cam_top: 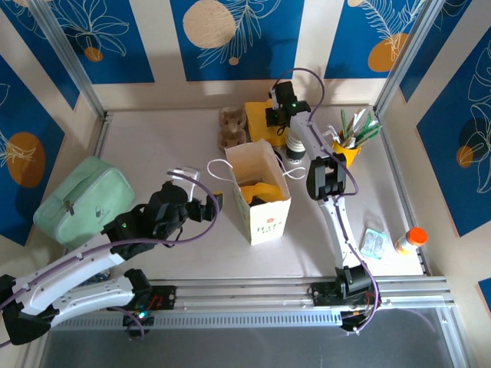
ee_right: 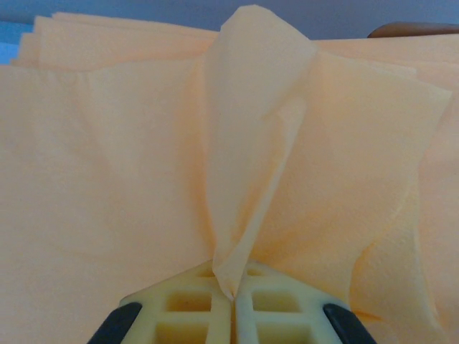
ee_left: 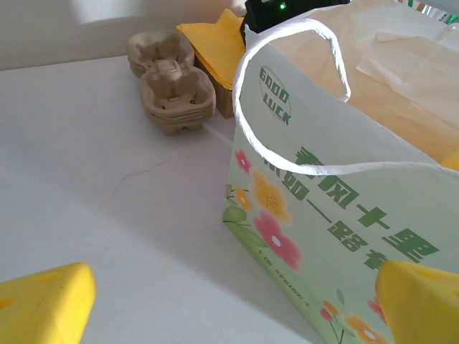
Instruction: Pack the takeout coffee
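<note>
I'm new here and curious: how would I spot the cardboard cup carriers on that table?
Find the flowered paper bag standing mid-table. Beyond it, toward the back wall, sit the cup carriers beside yellow napkins. They alone are brown moulded pulp with round hollows.

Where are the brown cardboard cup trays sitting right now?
In the top view the cardboard cup trays sit at the back of the table, just left of the yellow napkin stack and behind the paper bag.

Flowered bag (ee_left: 323, 236), orange napkin (ee_right: 251, 143)
</note>
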{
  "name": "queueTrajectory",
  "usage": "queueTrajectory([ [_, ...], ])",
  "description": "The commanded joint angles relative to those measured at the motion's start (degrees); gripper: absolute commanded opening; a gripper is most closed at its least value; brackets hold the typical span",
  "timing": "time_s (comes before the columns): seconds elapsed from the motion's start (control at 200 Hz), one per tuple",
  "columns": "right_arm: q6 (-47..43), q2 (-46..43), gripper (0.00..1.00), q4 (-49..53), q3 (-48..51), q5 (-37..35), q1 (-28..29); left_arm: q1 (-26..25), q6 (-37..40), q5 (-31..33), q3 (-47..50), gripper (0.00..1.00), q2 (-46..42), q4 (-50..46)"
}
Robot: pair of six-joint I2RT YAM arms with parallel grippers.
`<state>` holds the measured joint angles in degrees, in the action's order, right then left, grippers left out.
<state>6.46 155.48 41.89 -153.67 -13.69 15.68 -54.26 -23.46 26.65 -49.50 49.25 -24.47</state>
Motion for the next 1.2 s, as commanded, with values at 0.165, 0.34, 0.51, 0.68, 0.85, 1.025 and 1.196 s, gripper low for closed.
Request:
queueTrajectory([
  [0.165, 3.18, -7.97, 0.00, 2.41, -2.37, 4.50, -0.62, 0.47, 0.45, 1.29, -1.04, 1.00, -0.38, 0.41],
  [0.34, 3.15, -10.57, 0.00, 2.00, -2.43, 5.08, -0.66, 0.47, 0.26, 1.29, -1.04, 1.00, -1.04, -0.11],
  [0.51, 3.12, -12.62, 0.00, 2.08, -2.56, 5.15, -0.81, 0.46, -0.23, 1.29, -0.52, 1.00, -1.78, 0.01],
  [0.68, 3.03, -14.51, 0.00, 2.41, -2.71, 5.26, -0.89, 0.47, -0.42, 1.10, -0.51, 1.00, -1.79, -0.08],
  [0.85, 2.11, -15.01, 0.00, 2.19, -2.97, 4.13, -0.92, 0.47, -0.53, 0.89, -0.51, 1.00, -1.70, -0.04],
  [1.025, 0.21, -14.67, 0.00, 2.18, -3.00, 0.96, -0.98, 0.49, -0.74, 0.70, -0.34, 0.99, -1.89, -0.20],
  [1.196, -1.89, -13.16, 0.00, 1.81, -2.28, -2.86, -0.91, 0.47, -0.88, 0.85, -0.08, 0.99, -1.97, 0.05],
])
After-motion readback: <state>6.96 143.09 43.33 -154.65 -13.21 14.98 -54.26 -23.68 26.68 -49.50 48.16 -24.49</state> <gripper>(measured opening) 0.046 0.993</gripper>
